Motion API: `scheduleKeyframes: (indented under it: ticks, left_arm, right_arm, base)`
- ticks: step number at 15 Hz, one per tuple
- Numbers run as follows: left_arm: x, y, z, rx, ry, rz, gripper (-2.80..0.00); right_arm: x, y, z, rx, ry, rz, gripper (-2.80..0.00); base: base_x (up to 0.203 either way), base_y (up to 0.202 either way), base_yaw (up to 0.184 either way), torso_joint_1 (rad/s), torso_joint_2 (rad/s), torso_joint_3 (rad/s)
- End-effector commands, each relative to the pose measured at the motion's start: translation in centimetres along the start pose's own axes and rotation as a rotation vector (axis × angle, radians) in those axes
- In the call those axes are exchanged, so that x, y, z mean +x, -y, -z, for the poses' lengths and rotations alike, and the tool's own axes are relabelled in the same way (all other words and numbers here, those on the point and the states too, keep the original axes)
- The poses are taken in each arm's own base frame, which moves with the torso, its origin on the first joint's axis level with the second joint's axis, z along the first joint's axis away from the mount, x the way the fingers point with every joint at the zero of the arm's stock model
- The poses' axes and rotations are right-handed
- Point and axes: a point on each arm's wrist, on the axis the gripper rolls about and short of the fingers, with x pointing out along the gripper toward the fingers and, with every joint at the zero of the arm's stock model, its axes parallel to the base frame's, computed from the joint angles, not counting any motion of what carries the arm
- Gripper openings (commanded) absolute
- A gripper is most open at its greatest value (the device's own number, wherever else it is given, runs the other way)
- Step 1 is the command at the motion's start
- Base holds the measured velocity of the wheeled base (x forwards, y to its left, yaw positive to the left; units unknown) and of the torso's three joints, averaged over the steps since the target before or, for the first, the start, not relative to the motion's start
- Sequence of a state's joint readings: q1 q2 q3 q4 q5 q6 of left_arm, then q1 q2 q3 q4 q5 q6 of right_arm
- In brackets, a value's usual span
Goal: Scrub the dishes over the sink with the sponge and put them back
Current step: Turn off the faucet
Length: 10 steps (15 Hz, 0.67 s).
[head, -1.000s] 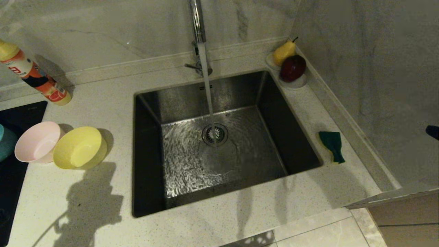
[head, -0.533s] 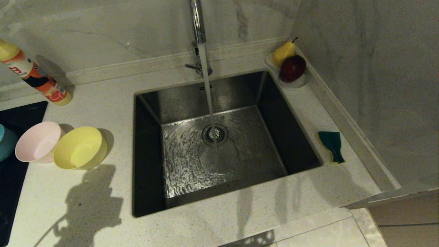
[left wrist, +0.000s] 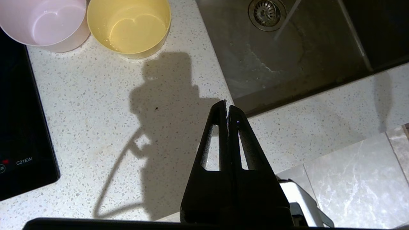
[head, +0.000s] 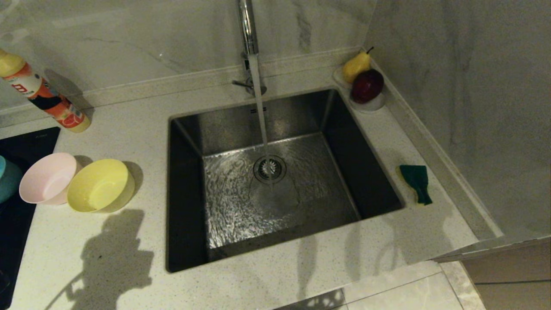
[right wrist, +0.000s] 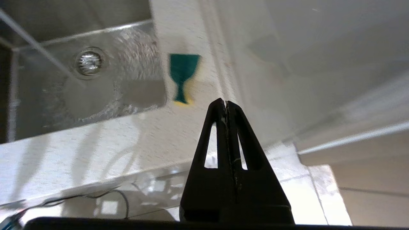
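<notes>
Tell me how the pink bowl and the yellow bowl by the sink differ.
The pink bowl is pale pink; the yellow bowl is bright yellow. The yellow bowl stands nearer the sink, the pink bowl nearer the black cooktop. Both are round, upright, of like size, side by side on the counter.

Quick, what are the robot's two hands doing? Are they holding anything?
Left gripper: shut, holding nothing, above the countertop.
Right gripper: shut, holding nothing; the sponge lies apart on the counter.

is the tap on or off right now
On. A stream of water falls from the tap onto the drain strainer, and ripples spread across the floor of the sink.
</notes>
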<state>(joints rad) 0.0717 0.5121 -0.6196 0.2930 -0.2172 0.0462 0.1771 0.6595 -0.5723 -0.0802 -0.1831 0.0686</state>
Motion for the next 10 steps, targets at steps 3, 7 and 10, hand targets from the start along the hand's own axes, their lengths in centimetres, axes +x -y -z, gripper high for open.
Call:
scheduleKeyframes:
  ticks: [3, 7, 10]
  left_arm:
    - [-0.3, 0.1, 0.3, 0.001, 0.003, 0.003, -2.80]
    - [-0.3, 0.1, 0.5, 0.002, 0.002, 0.006, -2.80]
    - [0.0, 0.1, 0.9, -0.004, -0.014, 0.012, -2.80]
  right_arm:
    - [-2.6, 0.5, 1.1, 0.013, 0.073, -0.027, -2.80]
    - [-5.0, 0.7, 4.1, 0.015, 0.101, -0.160, -2.80]
    - [-5.7, 0.8, 6.4, 0.013, 0.097, -0.188, -2.80]
  base:
    - [0.000, 0.000, 0.000, 0.000, 0.00, 0.000]
    - [0.000, 0.000, 0.000, 0.000, 0.00, 0.000]
    - [0.000, 0.000, 0.000, 0.000, 0.00, 0.000]
